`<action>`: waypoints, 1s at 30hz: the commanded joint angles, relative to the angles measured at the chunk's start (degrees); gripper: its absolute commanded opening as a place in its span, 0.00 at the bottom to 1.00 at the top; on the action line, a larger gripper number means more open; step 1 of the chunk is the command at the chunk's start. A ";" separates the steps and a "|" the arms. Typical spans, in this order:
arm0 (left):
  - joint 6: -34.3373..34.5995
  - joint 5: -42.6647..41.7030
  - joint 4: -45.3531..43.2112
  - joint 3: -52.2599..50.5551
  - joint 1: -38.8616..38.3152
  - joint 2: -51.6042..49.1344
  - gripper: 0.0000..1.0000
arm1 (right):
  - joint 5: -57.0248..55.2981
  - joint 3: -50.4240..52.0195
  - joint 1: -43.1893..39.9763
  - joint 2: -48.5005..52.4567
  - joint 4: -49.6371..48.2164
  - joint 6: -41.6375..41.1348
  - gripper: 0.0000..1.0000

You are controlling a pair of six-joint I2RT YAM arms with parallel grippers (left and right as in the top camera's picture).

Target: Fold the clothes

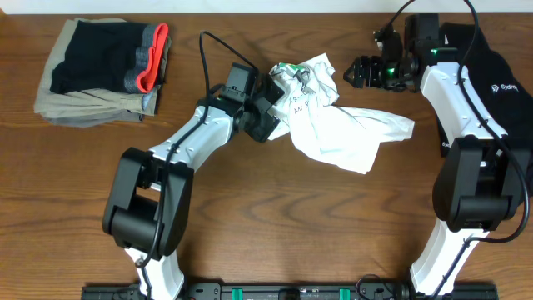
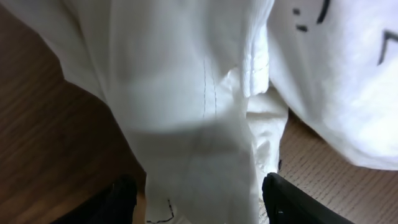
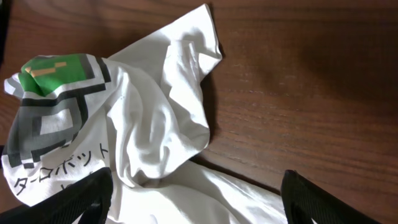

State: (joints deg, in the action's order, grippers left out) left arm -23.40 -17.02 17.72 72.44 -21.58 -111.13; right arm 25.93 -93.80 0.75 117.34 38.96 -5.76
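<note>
From overhead, the white T-shirt (image 1: 341, 125) is seen crumpled on the wooden surface (image 1: 291, 225), towards the far edge and between the two arms, with one part spread out towards the right arm's side. The left claw (image 1: 265, 107) is placed at the shirt's left edge, touching the cloth. The right claw (image 1: 360, 72) is held just beside the shirt's far right corner. A folded stack (image 1: 92, 75) of beige, black and grey-red cloth is laid at the far left, well apart from the shirt, and a black top (image 1: 508, 67) is seen at the right edge. In the left wrist view, a bunch of white fabric with a stitched seam (image 2: 210, 87) is drawn between the two dark fingers (image 2: 292, 199); the left claw is still closing on it. In the right wrist view, the right claw's fingers are spread wide apart with nothing held between them, and below them the green-and-grey square graphic (image 3: 53, 93) and the dark lettering (image 3: 62, 177) are shown on the rumpled cloth.
</note>
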 commanded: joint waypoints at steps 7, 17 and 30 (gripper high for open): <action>0.98 -0.55 -1.42 -0.24 -0.11 -3.96 0.45 | -0.04 -1.11 -0.37 -1.36 0.07 0.70 0.84; 1.66 -0.48 -3.74 -0.20 -0.09 -3.39 0.41 | -0.52 -1.11 -0.44 -1.36 0.07 0.72 0.84; 4.68 1.27 -3.06 -0.20 0.02 5.57 0.06 | -0.61 -1.11 -0.44 -1.36 0.61 0.70 0.80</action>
State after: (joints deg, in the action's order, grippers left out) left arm -19.68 -16.32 14.37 72.44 -21.58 -107.44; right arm 25.50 -93.80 0.75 117.34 39.18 -5.67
